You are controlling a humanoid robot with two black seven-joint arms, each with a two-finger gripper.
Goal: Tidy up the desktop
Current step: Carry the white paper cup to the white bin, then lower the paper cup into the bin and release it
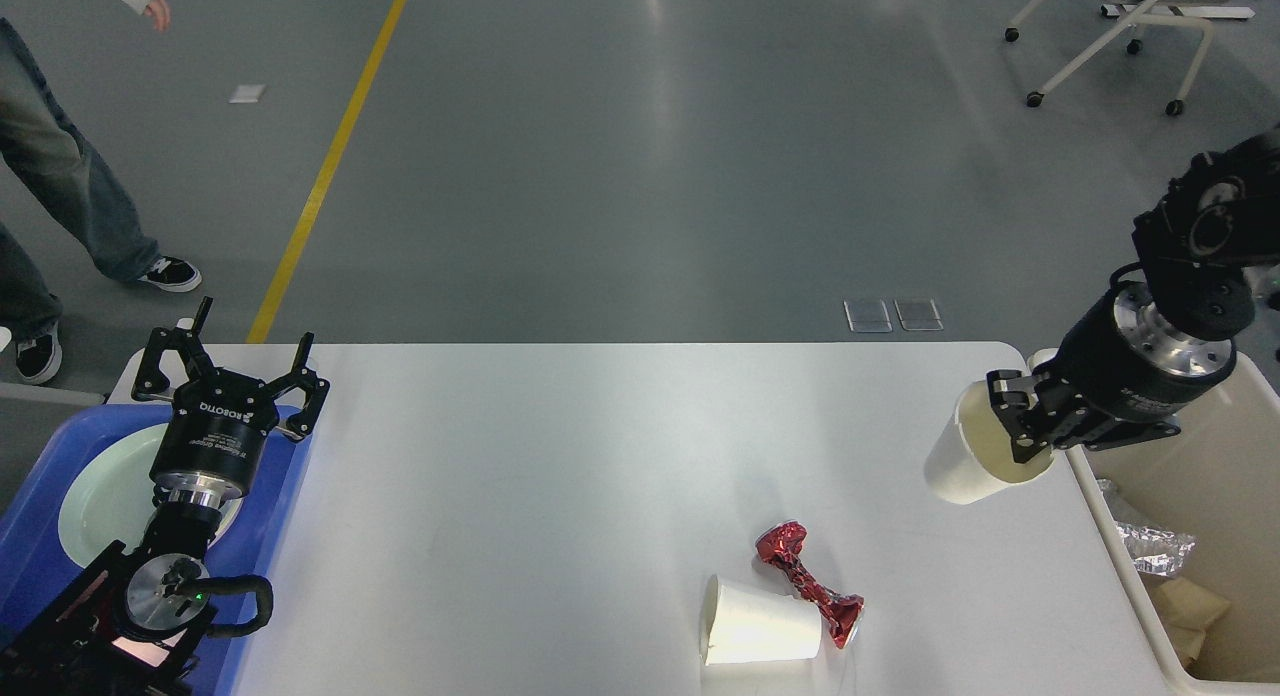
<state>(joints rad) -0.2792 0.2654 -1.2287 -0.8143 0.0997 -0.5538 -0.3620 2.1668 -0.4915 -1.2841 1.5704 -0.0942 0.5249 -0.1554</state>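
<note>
The white desktop (560, 476) fills the lower middle of the head view. My right gripper (1018, 428) is shut on the rim of a white paper cup (962, 458) and holds it tilted in the air above the desktop's right edge, beside the cream bin (1110, 536). A second white paper cup (757, 626) lies on its side near the front edge. A crumpled red foil wrapper (808, 580) lies against it. My left gripper (228, 362) is open and empty above the far end of the blue tray (265, 536).
The blue tray at the left holds a pale round plate (105, 496). The cream bin at the right holds crumpled foil (1160, 549) and brown paper (1190, 606). A person (60, 186) stands on the floor at far left. A wheeled chair (1110, 36) stands far right.
</note>
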